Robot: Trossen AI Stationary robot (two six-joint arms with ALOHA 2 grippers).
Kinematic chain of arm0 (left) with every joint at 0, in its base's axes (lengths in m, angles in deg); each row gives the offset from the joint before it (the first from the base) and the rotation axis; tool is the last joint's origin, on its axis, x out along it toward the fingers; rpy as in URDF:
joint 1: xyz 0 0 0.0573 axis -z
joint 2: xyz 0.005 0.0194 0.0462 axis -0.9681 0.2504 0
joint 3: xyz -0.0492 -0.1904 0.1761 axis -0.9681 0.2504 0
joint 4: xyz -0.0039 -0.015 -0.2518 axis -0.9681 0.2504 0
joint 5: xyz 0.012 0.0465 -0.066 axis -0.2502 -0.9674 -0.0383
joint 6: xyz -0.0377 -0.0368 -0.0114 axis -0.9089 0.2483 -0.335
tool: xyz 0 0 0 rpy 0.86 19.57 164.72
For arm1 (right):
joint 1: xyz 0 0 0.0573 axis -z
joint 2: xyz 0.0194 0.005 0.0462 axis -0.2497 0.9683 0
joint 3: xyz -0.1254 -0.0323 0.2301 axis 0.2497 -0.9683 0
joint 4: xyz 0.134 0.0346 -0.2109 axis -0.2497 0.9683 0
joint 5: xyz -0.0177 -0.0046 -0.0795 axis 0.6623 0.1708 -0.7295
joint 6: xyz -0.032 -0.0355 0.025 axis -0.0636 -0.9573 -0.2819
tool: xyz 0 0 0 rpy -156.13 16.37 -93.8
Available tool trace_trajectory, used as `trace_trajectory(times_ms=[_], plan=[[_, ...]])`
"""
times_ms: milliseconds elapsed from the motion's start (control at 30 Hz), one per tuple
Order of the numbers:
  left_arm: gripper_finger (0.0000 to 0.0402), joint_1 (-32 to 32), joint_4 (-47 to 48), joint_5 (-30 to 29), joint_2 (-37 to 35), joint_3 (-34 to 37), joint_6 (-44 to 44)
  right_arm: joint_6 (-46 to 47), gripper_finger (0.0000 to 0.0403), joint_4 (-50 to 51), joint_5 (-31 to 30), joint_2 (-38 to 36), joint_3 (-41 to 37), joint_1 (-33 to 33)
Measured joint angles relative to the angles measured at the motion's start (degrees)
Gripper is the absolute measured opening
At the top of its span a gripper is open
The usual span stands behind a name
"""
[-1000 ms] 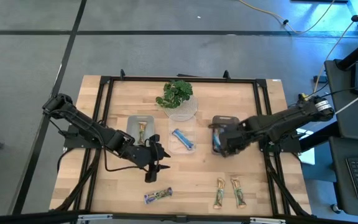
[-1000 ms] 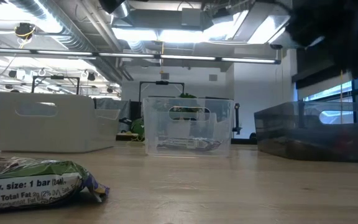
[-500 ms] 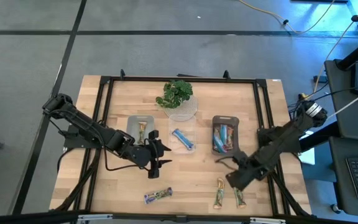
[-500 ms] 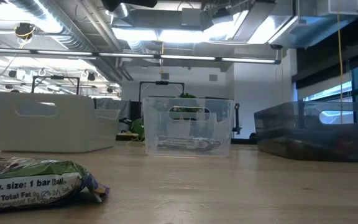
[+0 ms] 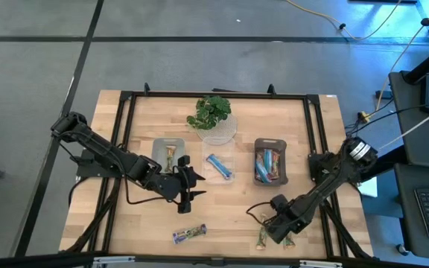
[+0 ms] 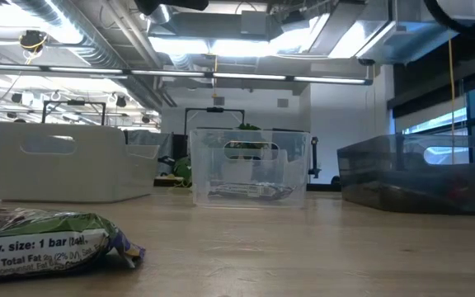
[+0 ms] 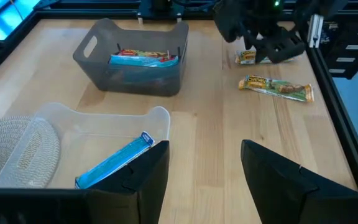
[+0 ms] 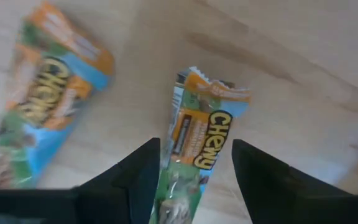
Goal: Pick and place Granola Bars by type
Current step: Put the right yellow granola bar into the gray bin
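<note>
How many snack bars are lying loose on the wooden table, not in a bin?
3. Purple-ended bar near the front edge; two Chewy bars front right, one clear, one between the right gripper fingers. More may be hidden.

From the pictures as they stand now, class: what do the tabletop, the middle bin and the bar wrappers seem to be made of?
Tabletop: pale wood, matte, with visible grain and plank seams.
Middle bin: probably clear plastic, since the blue bar shows through its glossy walls.
Bar wrappers: likely thin printed plastic film or foil, with crimped, jagged ends and a slight sheen.

Bins [image 5: 269, 161] and plant [image 5: 211, 112] crowd far side.
</note>
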Motion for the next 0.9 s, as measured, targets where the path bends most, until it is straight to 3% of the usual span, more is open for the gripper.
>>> trace_trajectory(times_ms=[333, 667, 900], plan=[[0.0196, 0.00, -0.02, 0.03, 0.00, 0.00, 0.00, 0.04, 0.0197, -2.46, 1.38, 2.78, 0.07, 0.07], [0.0196, 0.00, -0.22, 0.03, 0.00, 0.00, -0.02, -0.19, 0.0112, -2.62, 1.16, 2.69, 0.07, 0.07], [0.0194, 0.00, -0.24, 0.03, 0.00, 0.00, -0.11, -0.48, 0.0101, -2.14, 1.51, 2.10, -0.11, -0.15]])
